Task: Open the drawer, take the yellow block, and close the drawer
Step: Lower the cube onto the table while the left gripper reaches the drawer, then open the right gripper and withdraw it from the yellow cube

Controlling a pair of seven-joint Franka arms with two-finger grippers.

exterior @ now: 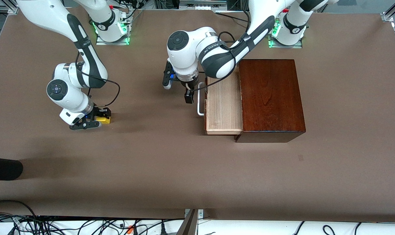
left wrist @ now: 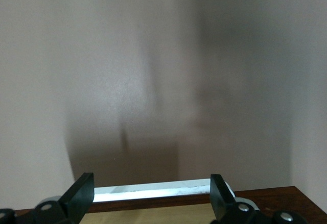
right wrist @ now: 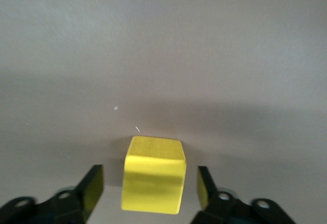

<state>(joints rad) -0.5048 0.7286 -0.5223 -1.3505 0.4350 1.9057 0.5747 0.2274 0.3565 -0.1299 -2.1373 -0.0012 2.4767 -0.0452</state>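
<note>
The drawer (exterior: 223, 107) stands pulled out of the dark reddish-brown box (exterior: 271, 98), and the pale tray shows nothing in its visible part. Its white handle (exterior: 200, 101) faces the right arm's end. My left gripper (exterior: 188, 96) is open just at the handle, and in the left wrist view (left wrist: 152, 191) the white bar (left wrist: 168, 188) runs between the spread fingers. The yellow block (exterior: 103, 119) sits on the table toward the right arm's end. My right gripper (exterior: 98, 119) is open around it. In the right wrist view (right wrist: 150, 185) the block (right wrist: 153, 178) lies between the fingers with a gap on each side.
A dark rounded object (exterior: 1, 168) juts in at the table's edge at the right arm's end, nearer the front camera. Cables (exterior: 86, 225) run along the front edge. The left arm's elbow hangs over the drawer's back part.
</note>
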